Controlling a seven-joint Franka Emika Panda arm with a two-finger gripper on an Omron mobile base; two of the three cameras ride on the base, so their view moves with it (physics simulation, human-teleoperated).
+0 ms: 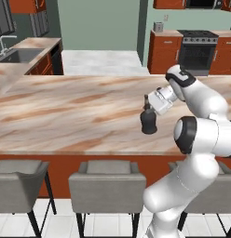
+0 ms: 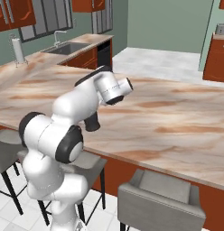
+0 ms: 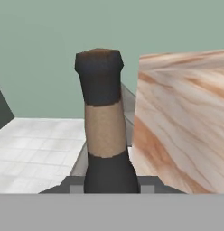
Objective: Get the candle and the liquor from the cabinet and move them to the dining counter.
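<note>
The liquor (image 1: pixel 148 121) is a black bottle with a bulbous body and a thin neck, and it stands upright over the near part of the dining counter (image 1: pixel 66 111). My gripper (image 1: pixel 148 105) is shut on its neck from the right. The frames do not show whether the bottle's base touches the top. In the hand view the neck and dark cap of the liquor (image 3: pixel 103 126) rise between my fingertips (image 3: pixel 147 186), beside the dining counter (image 3: pixel 186 122). The liquor's dark body (image 2: pixel 92 122) hangs under my forearm in the right base view. The candle is out of view.
Grey stools (image 1: pixel 107 186) line the counter's near side below my arm. A sink (image 1: pixel 19 55) lies at the far left and a stove (image 1: pixel 197 49) at the far right. Red-brown wall cabinets (image 2: pixel 14 13) hang above a paper towel roll (image 2: pixel 16 50).
</note>
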